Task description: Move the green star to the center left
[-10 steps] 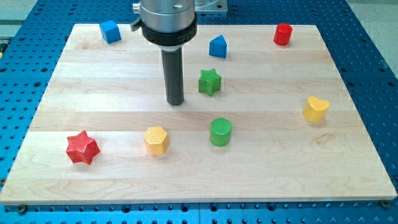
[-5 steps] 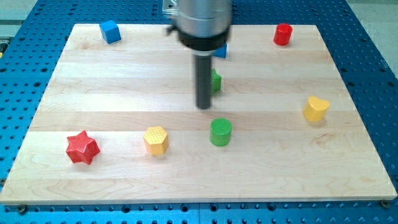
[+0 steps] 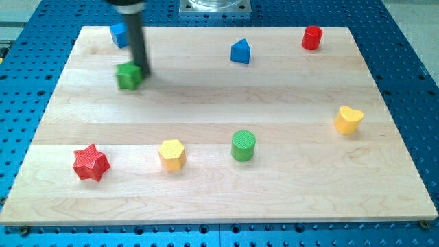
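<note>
Your wooden counter (image 3: 288,171) sits on a blue perforated base. There's no claw on this arm, only the rod; my tip (image 3: 143,72) is touching the blurred green star (image 3: 128,76) on its right, at the view's upper left. Just above them, the blue cube (image 3: 119,33) is partly hidden behind the rod.

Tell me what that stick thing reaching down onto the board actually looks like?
It is a plain, straight rod, dark grey to black, with no claws, cables or markings that I can make out; it is motion-blurred. Its upper part runs off the view's top. My tip is simply the rod's blunt lower end, here right beside the green star. A grey metal plate shows at the view's top.
</note>
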{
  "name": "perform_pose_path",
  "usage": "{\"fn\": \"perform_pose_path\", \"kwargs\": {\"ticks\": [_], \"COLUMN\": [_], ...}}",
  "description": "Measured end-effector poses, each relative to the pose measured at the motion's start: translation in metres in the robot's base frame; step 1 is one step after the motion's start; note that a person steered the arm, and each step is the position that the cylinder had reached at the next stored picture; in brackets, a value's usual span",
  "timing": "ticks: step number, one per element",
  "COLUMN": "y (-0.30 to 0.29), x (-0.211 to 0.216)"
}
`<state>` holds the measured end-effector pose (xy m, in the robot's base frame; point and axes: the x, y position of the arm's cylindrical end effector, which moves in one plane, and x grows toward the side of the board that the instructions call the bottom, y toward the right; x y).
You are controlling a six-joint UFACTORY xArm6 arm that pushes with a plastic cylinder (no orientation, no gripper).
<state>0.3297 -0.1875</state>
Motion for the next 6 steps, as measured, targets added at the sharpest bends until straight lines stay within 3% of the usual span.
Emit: {"fn": "perform_pose_path", "kwargs": {"ticks": [1, 2, 3, 4, 5, 6], "y": [-0.014, -0.01, 0.006, 0.071, 0.077, 0.027], "x": [0.055, 0.073, 0.048, -0.011, -0.091, -0.139]}}
